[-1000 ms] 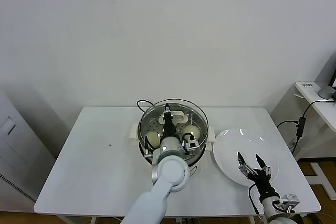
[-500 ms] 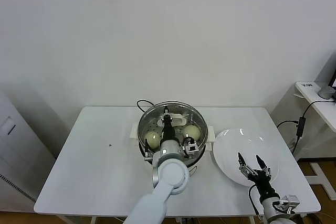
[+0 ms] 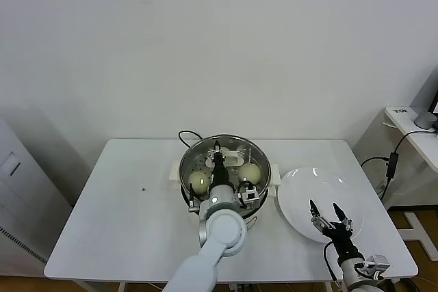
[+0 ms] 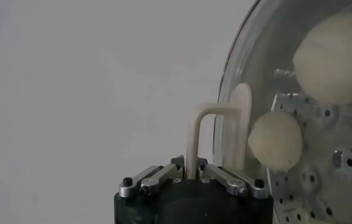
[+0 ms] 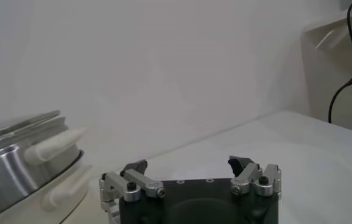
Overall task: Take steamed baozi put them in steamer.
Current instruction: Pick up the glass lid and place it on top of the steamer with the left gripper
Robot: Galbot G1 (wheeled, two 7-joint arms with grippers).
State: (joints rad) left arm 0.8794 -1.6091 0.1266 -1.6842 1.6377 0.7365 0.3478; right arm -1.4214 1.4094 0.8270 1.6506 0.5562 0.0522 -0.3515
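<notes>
The left gripper (image 4: 191, 176) is clamped on the white handle (image 4: 215, 137) of a glass lid (image 3: 226, 162), which it holds over the steamer (image 3: 186, 169); in the left wrist view the thin handle loop rises straight out from between the closed jaws. Through the glass two baozi (image 3: 199, 182) show on the perforated floor, one toward the pot's left side, the other (image 3: 250, 171) toward its right; any others are hidden by the arm or lid. The steamer stands at the middle of the table (image 3: 123, 210), nearer its back edge. The right gripper (image 3: 329, 217), jaws apart and holding nothing, hangs over the bare white plate (image 3: 301, 189) near the table's right edge. The buns look soft, light and easily dented, probably a little tacky, so I judge they want a wide, gentle pinch low on the sides of the dome. The lid is likely heavier, stiff, slick and breakable, and the handle is its only sound hold.
</notes>
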